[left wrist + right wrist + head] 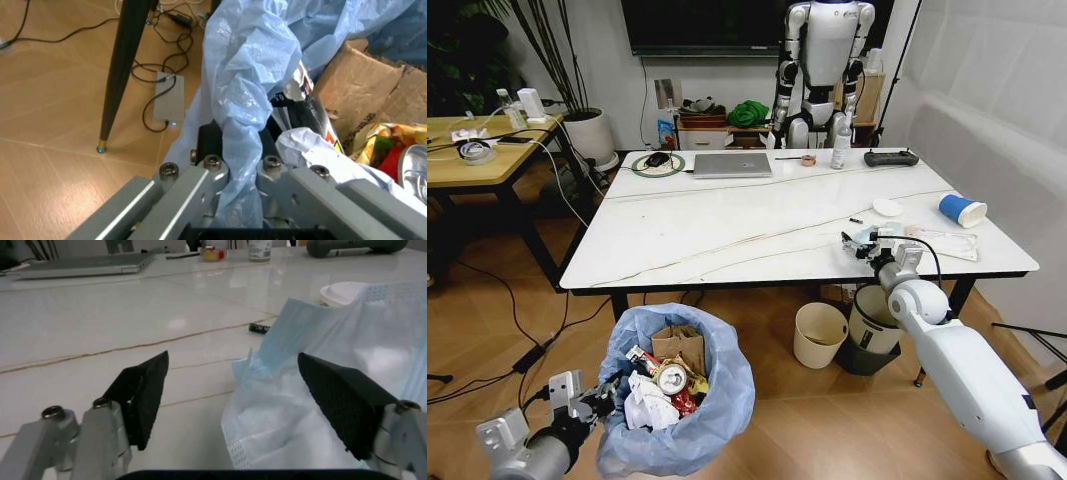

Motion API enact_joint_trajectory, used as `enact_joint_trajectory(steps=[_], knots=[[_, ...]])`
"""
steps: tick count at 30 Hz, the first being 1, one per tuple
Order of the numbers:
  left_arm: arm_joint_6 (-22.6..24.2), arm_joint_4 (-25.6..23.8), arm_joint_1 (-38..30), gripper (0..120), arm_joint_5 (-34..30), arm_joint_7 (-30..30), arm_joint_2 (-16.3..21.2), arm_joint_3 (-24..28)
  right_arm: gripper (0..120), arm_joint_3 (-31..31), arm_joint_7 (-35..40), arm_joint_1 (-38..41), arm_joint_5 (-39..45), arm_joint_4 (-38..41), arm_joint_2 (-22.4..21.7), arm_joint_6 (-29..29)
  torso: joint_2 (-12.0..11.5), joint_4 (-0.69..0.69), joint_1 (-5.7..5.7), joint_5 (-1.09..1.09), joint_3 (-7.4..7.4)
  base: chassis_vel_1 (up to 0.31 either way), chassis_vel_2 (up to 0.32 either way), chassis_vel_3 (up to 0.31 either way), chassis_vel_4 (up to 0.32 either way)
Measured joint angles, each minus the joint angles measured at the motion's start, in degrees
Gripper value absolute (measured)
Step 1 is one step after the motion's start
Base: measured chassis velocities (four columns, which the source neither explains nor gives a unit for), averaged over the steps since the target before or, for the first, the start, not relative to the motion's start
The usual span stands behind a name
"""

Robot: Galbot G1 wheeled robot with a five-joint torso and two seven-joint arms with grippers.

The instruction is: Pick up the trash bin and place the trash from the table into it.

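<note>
Bin (677,400) lined with a crinkled blue bag, held up off the wood floor in front of the table (727,225), near the left front corner. Inside: torn cardboard (679,345), a can (672,377), crumpled white paper (649,408) and wrappers. Left gripper (605,393) at the bin's left rim, clamped shut on the bag-covered edge; in the left wrist view, bag plastic (243,125) pinched between the fingers (208,137). Right gripper (867,246) over the table's right front edge, fingers (143,390) spread wide apart, level with the tabletop. Light-blue mask (320,390) lying flat on the table, partly between the spread fingers, not gripped. White lid (887,207) and blue cup (961,209) on its side farther back near the right edge. Cream bin (819,335) and black bin (872,325) under the table.
</note>
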Motion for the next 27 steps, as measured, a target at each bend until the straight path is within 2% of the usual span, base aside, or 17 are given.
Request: enact_joint_trajectory(steps=[12,13,16,24,27], knots=[[0.1,0.2,-0.5,0,-0.3,0.0,0.1,0.1,26,-0.3,-0.4,-1.1,-1.2,-0.3,-0.5,0.6,0.0,0.00,0.00,0.00,0.00,0.000,0.000,0.000,0.000],[0.1,0.2,-0.5,0,-0.3,0.0,0.2,0.1,14,-0.1,-0.5,-1.4,-1.3,-0.2,-0.8,0.7,0.0,-0.01,0.00,0.00,0.00,0.000,0.000,0.000,0.000],[0.1,0.1,-0.6,0,-0.5,0.0,0.2,0.1,2,0.0,-0.5,-1.4,-1.1,0.3,-1.2,0.7,0.0,0.00,0.00,0.00,0.00,0.000,0.000,0.000,0.000],[0.1,-0.2,-0.5,0,-0.5,0.0,0.2,0.0,0,0.3,-0.8,-2.7,0.4,3.1,-2.2,1.0,0.0,0.00,0.00,0.01,0.00,0.000,0.000,0.000,0.000],[0.1,-0.6,-0.4,0,-0.5,0.0,0.2,-0.1,0,0.1,-1.9,-4.9,5.8,9.5,-3.8,2.0,0.0,-0.01,0.00,-0.02,0.00,0.000,0.000,0.000,0.000]])
